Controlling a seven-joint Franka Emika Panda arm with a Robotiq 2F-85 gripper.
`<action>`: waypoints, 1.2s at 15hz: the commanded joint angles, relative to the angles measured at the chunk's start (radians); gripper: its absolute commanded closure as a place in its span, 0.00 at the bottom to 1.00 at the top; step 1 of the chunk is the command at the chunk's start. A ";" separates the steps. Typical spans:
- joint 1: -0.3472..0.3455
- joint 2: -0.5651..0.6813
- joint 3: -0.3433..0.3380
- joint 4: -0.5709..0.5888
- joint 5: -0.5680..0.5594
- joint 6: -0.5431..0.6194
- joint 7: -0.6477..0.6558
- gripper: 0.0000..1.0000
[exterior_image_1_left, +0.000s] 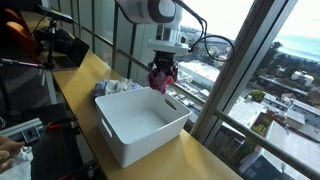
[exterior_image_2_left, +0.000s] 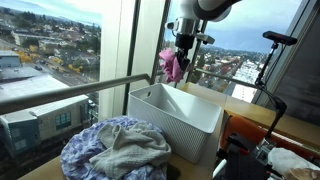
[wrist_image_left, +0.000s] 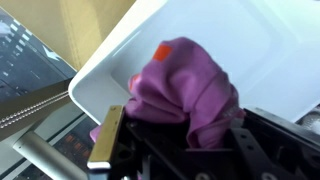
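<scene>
Tool: tool (exterior_image_1_left: 161, 68) hangs from the arm above the far side of the bin, fingers pointing down, pinching a bunched cloth; seen too in an exterior view (exterior_image_2_left: 180, 55) and the wrist view (wrist_image_left: 170, 130).
Cloth: magenta cloth (wrist_image_left: 185, 85) is clamped between the fingers (wrist_image_left: 108, 140) and droops just below them, clear of the bin floor; it shows in both exterior views (exterior_image_1_left: 160, 77) (exterior_image_2_left: 174, 66).
Tag: small orange tag (wrist_image_left: 161, 50) sits on the cloth's lower end.
Bin: white rectangular bin (exterior_image_1_left: 150, 140) stands on the worktop directly under the cloth; in the wrist view its pale inside (wrist_image_left: 250, 40) fills the background behind the cloth, with a corner to the left.
Laundry: pile of laundry (exterior_image_2_left: 115, 148), blue and white, lies just beside the bin on the near side in one exterior view, well apart from the tool; in the other exterior view it lies beyond the bin (exterior_image_1_left: 115, 88).
Worktop: wooden worktop (exterior_image_1_left: 85, 75) runs along the window (exterior_image_2_left: 60, 60).
</scene>
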 joint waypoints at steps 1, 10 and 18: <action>0.017 -0.024 0.004 -0.103 0.008 0.045 0.035 1.00; 0.080 -0.090 0.026 -0.187 -0.029 0.066 0.075 0.23; 0.208 -0.152 0.126 -0.131 -0.024 0.070 0.103 0.00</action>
